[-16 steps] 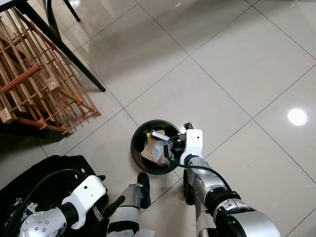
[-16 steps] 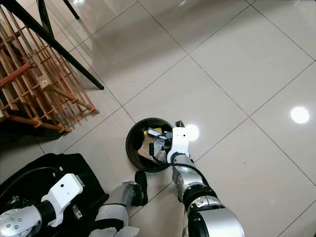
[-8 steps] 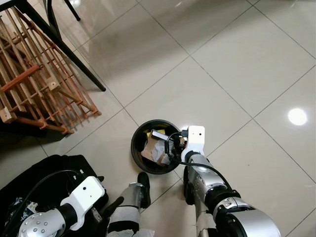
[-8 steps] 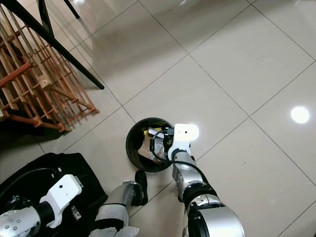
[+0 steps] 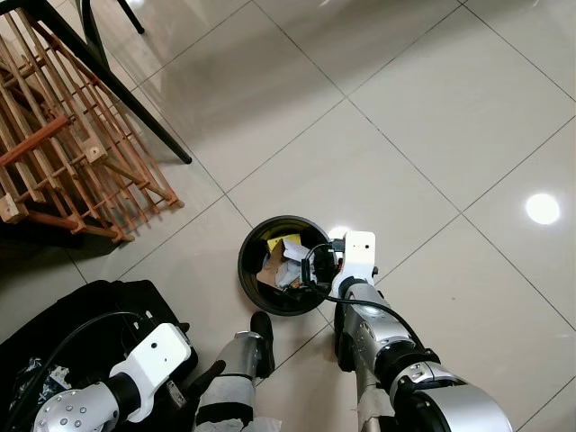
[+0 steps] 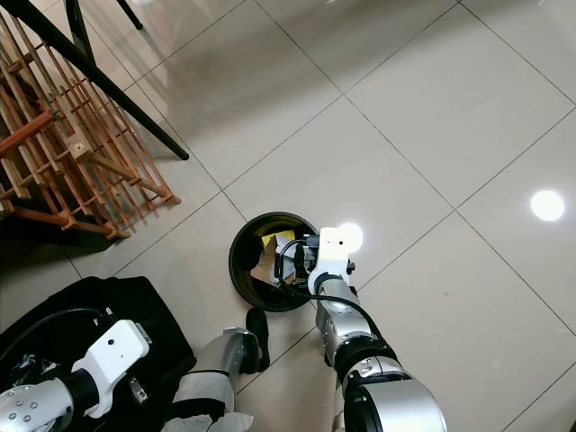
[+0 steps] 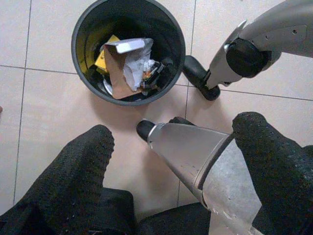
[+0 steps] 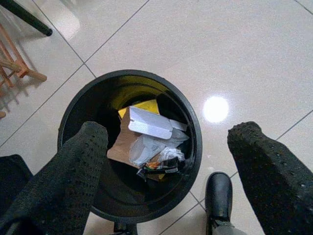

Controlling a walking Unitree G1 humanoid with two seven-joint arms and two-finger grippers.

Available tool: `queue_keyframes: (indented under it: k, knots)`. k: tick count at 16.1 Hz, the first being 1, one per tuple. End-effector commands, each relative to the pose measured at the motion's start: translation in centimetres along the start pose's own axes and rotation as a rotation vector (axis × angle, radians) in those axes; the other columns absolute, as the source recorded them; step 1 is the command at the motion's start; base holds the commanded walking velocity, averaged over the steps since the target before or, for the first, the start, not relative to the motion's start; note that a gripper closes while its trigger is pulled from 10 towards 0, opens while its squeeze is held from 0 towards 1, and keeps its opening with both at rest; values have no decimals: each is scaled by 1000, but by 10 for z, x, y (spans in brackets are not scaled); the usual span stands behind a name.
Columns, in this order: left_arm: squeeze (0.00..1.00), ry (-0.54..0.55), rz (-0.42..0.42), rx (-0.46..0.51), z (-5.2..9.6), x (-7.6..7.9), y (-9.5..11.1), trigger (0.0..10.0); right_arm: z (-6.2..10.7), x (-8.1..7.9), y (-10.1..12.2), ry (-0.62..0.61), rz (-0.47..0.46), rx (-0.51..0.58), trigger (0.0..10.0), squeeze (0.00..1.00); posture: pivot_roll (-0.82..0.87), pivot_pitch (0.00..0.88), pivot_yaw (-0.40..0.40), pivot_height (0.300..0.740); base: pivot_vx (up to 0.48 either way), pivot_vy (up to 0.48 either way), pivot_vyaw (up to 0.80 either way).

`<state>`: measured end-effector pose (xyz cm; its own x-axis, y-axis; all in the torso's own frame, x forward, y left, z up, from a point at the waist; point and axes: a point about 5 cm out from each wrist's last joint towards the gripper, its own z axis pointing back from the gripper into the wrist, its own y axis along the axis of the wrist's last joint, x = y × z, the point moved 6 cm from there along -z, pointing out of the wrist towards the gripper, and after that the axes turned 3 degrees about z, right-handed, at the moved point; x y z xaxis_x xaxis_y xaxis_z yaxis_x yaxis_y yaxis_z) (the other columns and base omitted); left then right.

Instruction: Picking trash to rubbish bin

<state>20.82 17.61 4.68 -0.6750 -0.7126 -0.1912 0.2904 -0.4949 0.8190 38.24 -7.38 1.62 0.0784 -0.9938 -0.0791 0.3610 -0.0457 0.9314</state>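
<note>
- Right gripper (image 8: pixel 161 161) hovers directly over the round black plastic rubbish bin (image 5: pixel 248 270), its two black fingers (image 8: pixel 73 171) spread wide apart with nothing between them.
- Inside the bin lies the trash (image 8: pixel 146 134): a brown cardboard piece with a white flap, crumpled clear plastic, a yellow scrap against the far wall and a small dark printed wrapper at the near side.
- Left gripper (image 7: pixel 171 161) hangs low beside the bin, on the robot's left of it, fingers parted and holding nothing; the wrist camera looks between them to the bin.
- One of the robot's black feet (image 5: pixel 262 335) stands just beside the bin's near rim; the other (image 7: pixel 195 78) stands close to the bin on its right side, under the right arm.
- Glossy beige floor tiles (image 5: pixel 387 108) carry the bin, with a bright round light reflection (image 5: pixel 542 209) well to the right of it.
- Wooden slatted rack (image 5: pixel 63 153) rests on the floor well away from the bin, to its far left, under a black angled metal leg (image 5: pixel 117 94).
- Black fabric bag (image 5: pixel 90 315) lies on the floor to the near left of the bin, under the left arm.
</note>
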Motion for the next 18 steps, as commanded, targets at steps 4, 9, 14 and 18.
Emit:
queue_keyframes:
  k: [4,9,14,18]
  knots:
    - [0,-17,21,-46,-2,9,-14,10000,6,2,-21,-8,30,-49,10000,1000,301,589,108,740,0,0,0]
    - [0,-7,12,-5,-17,4,-4,10000,7,26,-17,-76,55,-17,10000,969,273,540,93,740,0,0,0]
    - [0,27,19,67,-44,-9,14,10000,7,43,3,-118,76,71,10000,0,215,425,71,740,0,0,0]
    - [0,73,38,125,-59,-20,30,10000,9,57,19,-171,67,138,10000,0,189,355,70,740,0,0,0]
